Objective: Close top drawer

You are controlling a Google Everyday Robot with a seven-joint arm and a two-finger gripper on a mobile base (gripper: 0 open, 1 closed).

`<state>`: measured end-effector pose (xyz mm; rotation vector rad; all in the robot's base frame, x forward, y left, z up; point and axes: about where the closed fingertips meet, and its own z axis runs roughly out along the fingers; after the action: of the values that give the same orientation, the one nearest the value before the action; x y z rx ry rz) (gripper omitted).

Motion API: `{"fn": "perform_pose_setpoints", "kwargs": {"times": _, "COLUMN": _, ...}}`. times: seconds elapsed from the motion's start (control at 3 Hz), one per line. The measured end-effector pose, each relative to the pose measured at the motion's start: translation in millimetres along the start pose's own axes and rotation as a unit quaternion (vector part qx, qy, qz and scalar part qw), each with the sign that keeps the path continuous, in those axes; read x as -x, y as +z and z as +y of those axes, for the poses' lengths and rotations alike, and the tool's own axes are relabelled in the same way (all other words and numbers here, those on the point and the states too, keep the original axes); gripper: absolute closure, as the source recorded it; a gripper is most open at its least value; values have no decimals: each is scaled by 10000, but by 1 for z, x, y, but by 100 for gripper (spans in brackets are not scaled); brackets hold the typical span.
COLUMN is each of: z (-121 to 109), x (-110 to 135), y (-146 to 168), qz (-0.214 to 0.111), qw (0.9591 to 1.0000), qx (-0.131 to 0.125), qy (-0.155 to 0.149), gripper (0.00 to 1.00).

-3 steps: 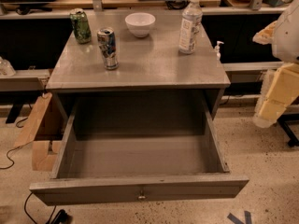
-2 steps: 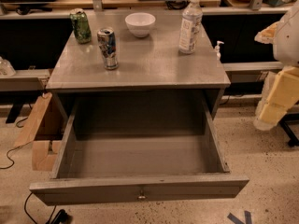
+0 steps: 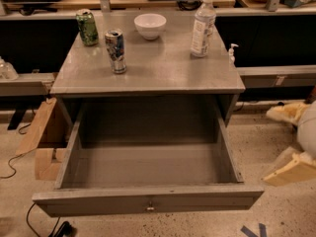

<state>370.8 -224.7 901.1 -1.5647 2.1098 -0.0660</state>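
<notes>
The top drawer (image 3: 148, 201) of the grey cabinet (image 3: 148, 68) stands pulled far out toward me. It is a deep grey box, empty inside, with a small metal knob (image 3: 149, 207) at the middle of its front. My gripper (image 3: 292, 142) is at the right edge of the view, beside the drawer's right side and apart from it. Its two cream fingers (image 3: 290, 172) stand apart with nothing between them.
On the cabinet top stand a green can (image 3: 87, 27), a silver-blue can (image 3: 116, 51), a white bowl (image 3: 150, 25) and a clear water bottle (image 3: 203, 26). Cardboard (image 3: 42, 142) leans at the cabinet's left. Cables lie on the floor at the lower left.
My gripper has moved down along the right edge of the view, from level with the cabinet top to level with the drawer. The drawer has not moved.
</notes>
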Motion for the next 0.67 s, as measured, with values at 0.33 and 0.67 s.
{"fn": "perform_pose_setpoints", "kwargs": {"times": 0.33, "z": 43, "x": -32, "y": 51, "qz": -264, "qw": 9987, "qx": 155, "qy": 415, "gripper": 49}}
{"fn": "perform_pose_setpoints", "kwargs": {"times": 0.67, "z": 95, "x": -51, "y": 99, "qz": -278, "qw": 9959, "qx": 520, "qy": 692, "gripper": 72}}
